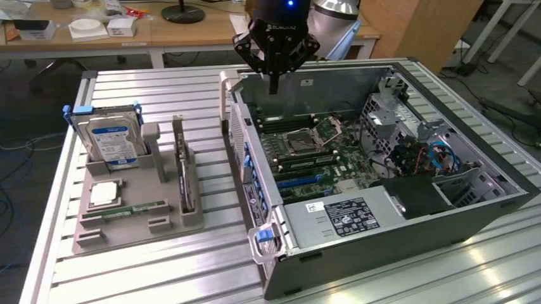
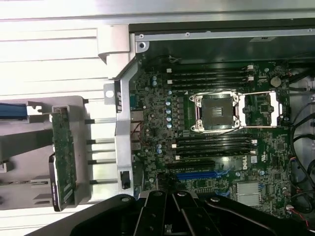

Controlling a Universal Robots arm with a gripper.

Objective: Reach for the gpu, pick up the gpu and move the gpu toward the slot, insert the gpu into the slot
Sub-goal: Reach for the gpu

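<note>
The gpu (image 1: 184, 172) stands on its long edge in a grey holder (image 1: 135, 229) at the exterior view's left, outside the computer case. The wrist view shows its green board face and dark edge (image 2: 64, 157). The slot (image 1: 298, 181) is a long blue connector on the green motherboard inside the open case, also seen in the wrist view (image 2: 196, 175). My gripper (image 1: 273, 83) hangs above the motherboard inside the open case, shut and holding nothing. It is well apart from the gpu. Its black linkage (image 2: 166, 196) lies over the motherboard's near part.
In the holder also stand a blue-labelled hard drive (image 1: 113, 140), a square silver chip (image 1: 103, 194) and a slim green memory stick (image 1: 127, 209). The case wall (image 1: 241, 145) rises between holder and motherboard. The CPU socket (image 1: 306, 135) and cables (image 1: 422, 158) sit inside the case.
</note>
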